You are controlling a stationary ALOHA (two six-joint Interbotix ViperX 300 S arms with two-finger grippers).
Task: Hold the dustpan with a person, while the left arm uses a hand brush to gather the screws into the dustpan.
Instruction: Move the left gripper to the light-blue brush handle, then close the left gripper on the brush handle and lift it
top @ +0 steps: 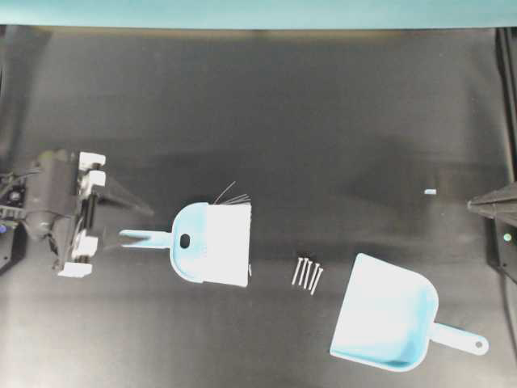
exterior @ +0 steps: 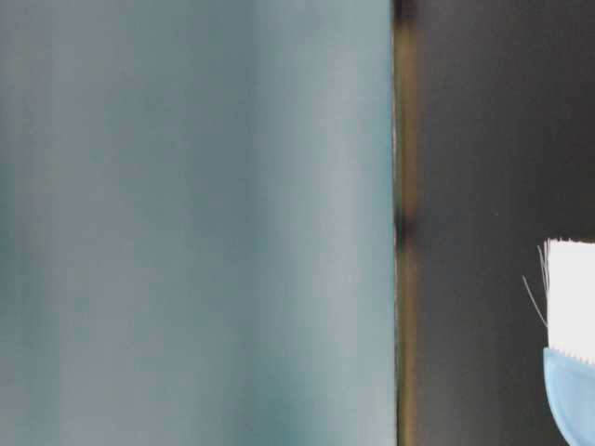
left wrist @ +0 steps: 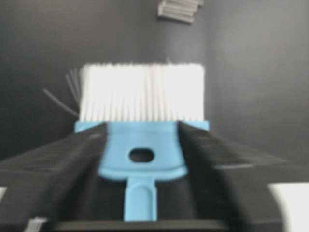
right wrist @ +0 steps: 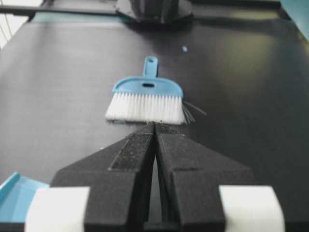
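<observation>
Five screws lie unswept between hand brush and dustpan; left gripper spread around the brush handle, right gripper pressed together.

— What else is on the black table?
— A tiny pale scrap near its right edge.
— And past the far edge?
— A teal wall.
</observation>
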